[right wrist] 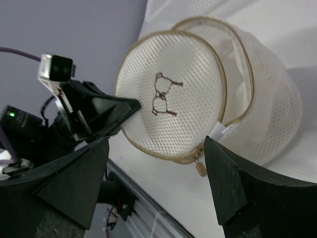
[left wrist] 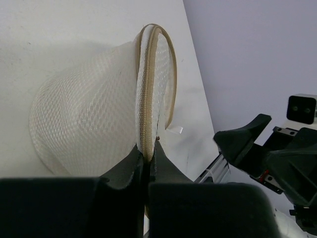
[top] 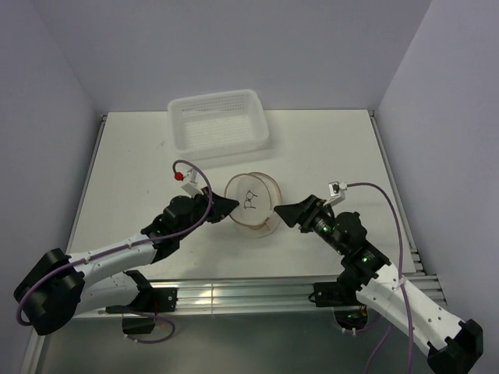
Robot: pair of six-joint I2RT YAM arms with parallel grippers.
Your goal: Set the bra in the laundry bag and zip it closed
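My left pincer (left wrist: 147, 154) is clenched on the beige zip rim of the round, pale see-through mesh laundry bag (top: 252, 204), pinching its edge tight. The bag stands in the middle of the white table (top: 132, 164), near the white perforated plastic basket (top: 219, 121), and its disc with the little black drawing gapes away from the body. My right pincer (top: 282, 214) is released, jaws wide, just beside the bag's other side

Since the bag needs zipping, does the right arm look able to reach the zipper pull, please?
Probably yes: the right gripper stands open facing the zipper pull, nothing between; the left gripper pinches the laundry bag.
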